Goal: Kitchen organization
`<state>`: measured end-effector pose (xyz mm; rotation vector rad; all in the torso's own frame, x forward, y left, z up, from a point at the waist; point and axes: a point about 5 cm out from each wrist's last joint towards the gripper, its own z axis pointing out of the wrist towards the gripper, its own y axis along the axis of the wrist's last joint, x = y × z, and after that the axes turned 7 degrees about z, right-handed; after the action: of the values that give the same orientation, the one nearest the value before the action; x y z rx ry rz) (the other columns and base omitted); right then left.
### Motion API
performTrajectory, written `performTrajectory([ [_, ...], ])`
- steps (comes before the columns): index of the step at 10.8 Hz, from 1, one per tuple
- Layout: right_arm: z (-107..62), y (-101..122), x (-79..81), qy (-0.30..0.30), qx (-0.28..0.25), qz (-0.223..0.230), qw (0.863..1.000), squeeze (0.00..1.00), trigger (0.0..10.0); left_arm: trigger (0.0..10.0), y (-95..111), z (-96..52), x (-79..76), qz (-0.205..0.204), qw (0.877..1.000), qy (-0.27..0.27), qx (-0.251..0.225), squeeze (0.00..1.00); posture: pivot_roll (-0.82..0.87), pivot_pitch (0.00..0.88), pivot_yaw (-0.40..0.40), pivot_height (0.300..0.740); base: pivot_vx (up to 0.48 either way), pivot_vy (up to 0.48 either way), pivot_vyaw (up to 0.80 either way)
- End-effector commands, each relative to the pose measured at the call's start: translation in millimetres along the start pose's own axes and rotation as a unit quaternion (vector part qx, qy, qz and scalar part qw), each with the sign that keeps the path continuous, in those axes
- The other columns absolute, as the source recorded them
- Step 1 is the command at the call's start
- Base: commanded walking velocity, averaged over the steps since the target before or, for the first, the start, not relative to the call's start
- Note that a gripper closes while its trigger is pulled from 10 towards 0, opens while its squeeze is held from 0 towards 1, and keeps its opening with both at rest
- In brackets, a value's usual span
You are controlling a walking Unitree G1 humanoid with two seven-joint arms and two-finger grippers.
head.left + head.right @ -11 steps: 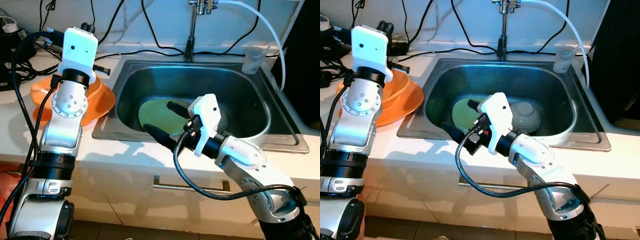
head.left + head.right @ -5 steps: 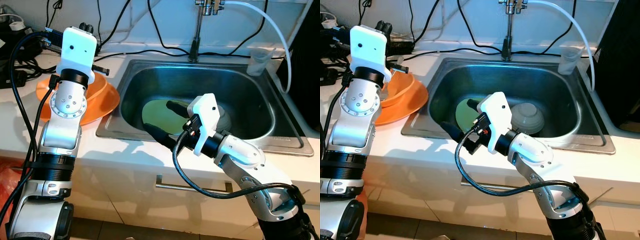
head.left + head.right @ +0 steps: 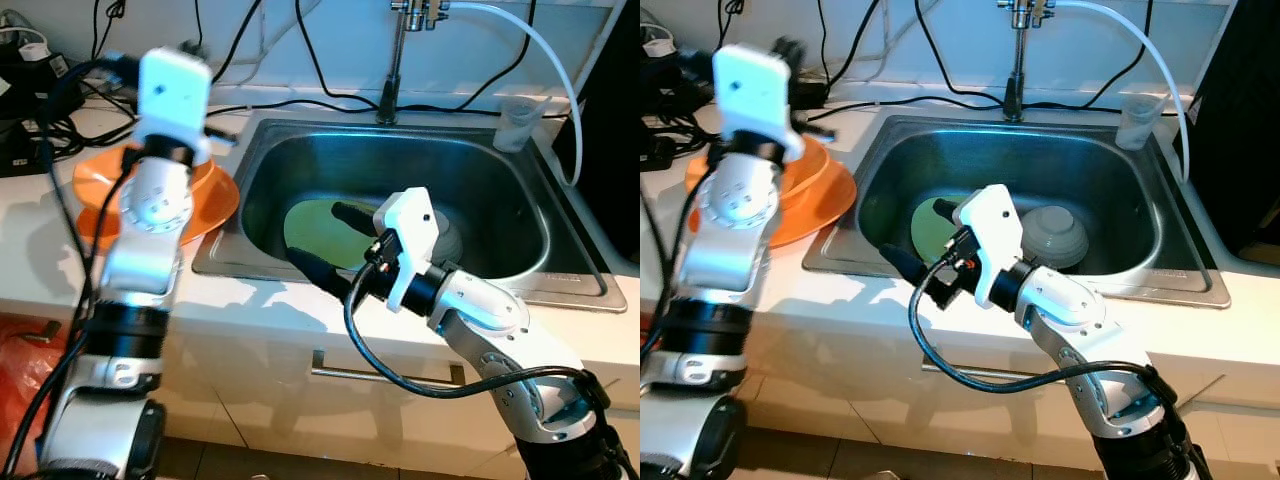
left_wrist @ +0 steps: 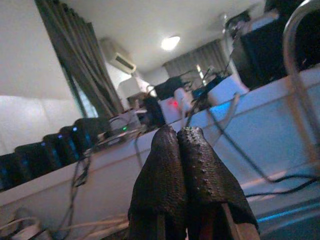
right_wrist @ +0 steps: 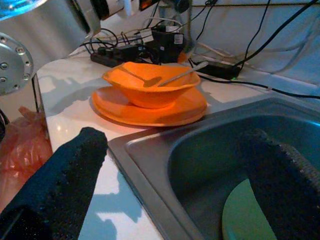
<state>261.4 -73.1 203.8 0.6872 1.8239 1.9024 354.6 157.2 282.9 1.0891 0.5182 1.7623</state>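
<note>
Left arm [image 3: 160,200] swung rightward, fingers [image 4: 182,175] together; green plate [image 3: 315,225] below right fingers [image 5: 65,175], spread.

A home kitchen: a steel sink [image 3: 500,165] with a tap [image 3: 392,60] sits in a white desk [image 3: 255,315] above a drawer [image 3: 385,375], dishes (a green plate [image 3: 315,225], an orange bowl [image 5: 150,87]) lie about, cables [image 3: 280,100] trail behind.

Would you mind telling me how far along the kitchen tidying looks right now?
Done: an orange bowl with a spoon sits on an orange plate beside the sink. In hand: nothing; the right claw is open over the sink's front edge. Left: a green plate and grey bowl lie in the sink.
</note>
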Motion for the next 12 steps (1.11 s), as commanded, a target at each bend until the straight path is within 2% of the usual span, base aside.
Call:
performTrajectory([
  [1, -1.9, 2, -0.7, -0.009, -0.006, -0.008, 1.0, 0.0, 10.0, 10.0, 14, 5.7, -10.3, -0.025, 0.999, -0.021, -0.03, 0.0, -0.07, 0.0, 0.064, 0.74, 0.0, 0.0, 0.0],
  [3, -3.2, 2, -3.8, -0.023, -0.007, -0.012, 1.0, 0.0, 10.0, 10.0, 25, 8.9, -23.9, -0.048, 0.997, -0.039, -0.05, 0.0, -0.08, 0.0, 0.068, 0.74, 0.0, 0.0, 0.0],
  [5, -2.0, 6, -13.5, -0.065, -0.023, -0.032, 0.997, 0.0, 10.0, 10.0, 34, 9.7, -41.4, -0.105, 0.991, -0.065, -0.057, 0.0, -0.08, 0.0, 0.078, 0.74, 0.0, 0.0, 0.0],
  [6, -2.0, 6, -18.0, -0.085, -0.026, -0.042, 0.995, 0.0, 10.0, 10.0, 30, 7.3, -49.6, -0.141, 0.986, -0.077, -0.038, 0.0, -0.08, 0.0, 0.085, 0.74, 0.0, 0.0, 0.0],
  [8, -4.6, 4, -23.9, -0.111, -0.03, -0.054, 0.992, 0.0, 10.0, 10.0, 31, 6.3, -57.7, -0.179, 0.979, -0.094, -0.028, 0.0, -0.07, 0.0, 0.088, 0.74, 0.0, 0.0, 0.0],
  [9, -5.1, 3, -27.2, -0.126, -0.034, -0.063, 0.99, 0.0, 10.0, 10.0, 31, 6.7, -62.7, -0.213, 0.971, -0.107, -0.014, 0.0, -0.07, 0.0, 0.094, 0.74, 0.0, 0.0, 0.0],
  [10, -4.9, 2, -28.8, -0.131, -0.036, -0.065, 0.989, 0.0, 10.0, 10.0, 31, 6.6, -65.2, -0.231, 0.966, -0.112, -0.007, 0.0, -0.07, 0.0, 0.094, 0.74, 0.0, 0.0, 0.0],
  [12, -3.7, -3, -35.3, -0.153, -0.039, -0.067, 0.985, 0.0, 10.0, 10.0, 27, 4.1, -76.0, -0.315, 0.939, -0.136, 0.033, 0.0, -0.06, 0.0, 0.102, 0.74, 0.0, 0.0, 0.0],
])
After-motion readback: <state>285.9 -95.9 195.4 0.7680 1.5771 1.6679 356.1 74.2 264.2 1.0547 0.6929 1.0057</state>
